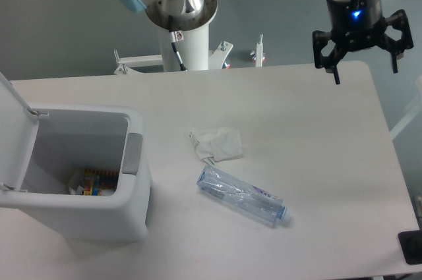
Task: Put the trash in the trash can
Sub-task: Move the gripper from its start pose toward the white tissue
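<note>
The 1 gripper [364,72] hangs at the upper right, above the far right part of the white table [316,128], its 2 fingers spread wide apart with nothing between them. A blue light glows on the wrist above it.

There are 2 pieces of trash, both lying on the table well apart from the gripper, below it and to its left in the picture. The 1 crumpled white tissue [216,144] is the closer of the 2. The 1 crushed clear bottle [242,196] lies just beyond the tissue, further down, on its side at a slant, with its bluish cap end pointing toward the lower right. Tissue and bottle sit just beside each other; whether they touch cannot be told.

The 1 trash can [99,214] stands farthest from the gripper, at the far left and low in the picture. Its lid [13,132] is swung open and stands up on the left side, and 1 grey tab [132,153] sits on the rim facing the trash. Some colourful items [92,182] lie at the bottom of the bin; their number cannot be told.
</note>
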### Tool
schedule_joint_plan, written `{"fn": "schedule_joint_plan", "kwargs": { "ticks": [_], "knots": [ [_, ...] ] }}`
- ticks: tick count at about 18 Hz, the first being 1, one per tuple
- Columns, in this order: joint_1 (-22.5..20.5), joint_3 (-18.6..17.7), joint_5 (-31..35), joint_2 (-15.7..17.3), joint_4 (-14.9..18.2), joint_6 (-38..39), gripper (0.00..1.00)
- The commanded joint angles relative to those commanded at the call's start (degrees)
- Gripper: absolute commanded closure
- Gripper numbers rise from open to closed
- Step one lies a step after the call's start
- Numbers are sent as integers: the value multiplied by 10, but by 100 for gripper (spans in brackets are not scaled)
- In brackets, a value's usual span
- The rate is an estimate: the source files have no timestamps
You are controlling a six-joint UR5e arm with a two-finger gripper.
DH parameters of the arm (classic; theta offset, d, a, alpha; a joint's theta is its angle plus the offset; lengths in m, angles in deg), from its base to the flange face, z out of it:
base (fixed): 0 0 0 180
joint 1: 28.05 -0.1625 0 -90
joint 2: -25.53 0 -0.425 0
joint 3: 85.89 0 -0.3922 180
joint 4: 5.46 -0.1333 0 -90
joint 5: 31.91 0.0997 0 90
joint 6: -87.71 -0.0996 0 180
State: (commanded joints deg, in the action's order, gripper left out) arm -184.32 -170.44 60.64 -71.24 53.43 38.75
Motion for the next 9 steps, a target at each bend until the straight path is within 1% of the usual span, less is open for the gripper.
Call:
{"fn": "schedule_joint_plan", "kwargs": {
  "ticks": [7, 9],
  "knots": [
    [5, -2, 0, 0, 0, -1, 0],
    [6, -15, 1, 2, 0, 1, 0]
  ]
}}
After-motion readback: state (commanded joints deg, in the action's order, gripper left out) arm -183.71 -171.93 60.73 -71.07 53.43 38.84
